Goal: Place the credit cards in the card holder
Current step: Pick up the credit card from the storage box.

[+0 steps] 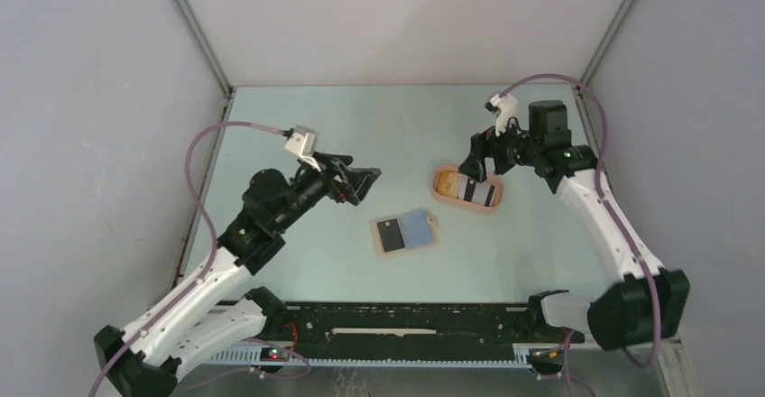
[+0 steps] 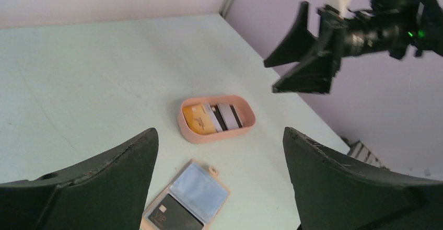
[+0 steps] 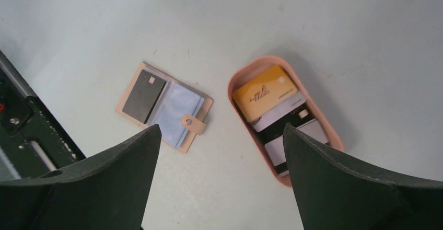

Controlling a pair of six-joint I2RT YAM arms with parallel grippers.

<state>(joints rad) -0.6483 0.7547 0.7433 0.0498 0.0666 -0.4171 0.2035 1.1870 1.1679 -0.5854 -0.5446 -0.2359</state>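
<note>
The card holder (image 1: 404,232) lies open on the table, tan with a light blue sleeve and a black card (image 1: 391,234) in its left half. The wrist views also show the holder (image 2: 194,194) (image 3: 172,110) with its black card (image 3: 143,95). Several credit cards lie in a peach-pink oval tray (image 1: 435,183): a yellow one (image 3: 264,92) and black-and-white ones (image 3: 284,116). My left gripper (image 1: 365,185) hovers open, left of the holder and tray. My right gripper (image 1: 478,166) hangs open above the tray's far right end. Neither holds anything.
The tray (image 2: 209,136) (image 3: 230,91) stands just right of and behind the holder. The right arm's fingers (image 2: 305,76) show in the left wrist view, above the tray. A black rail (image 1: 406,320) runs along the near edge. Walls close in on the left, right and back.
</note>
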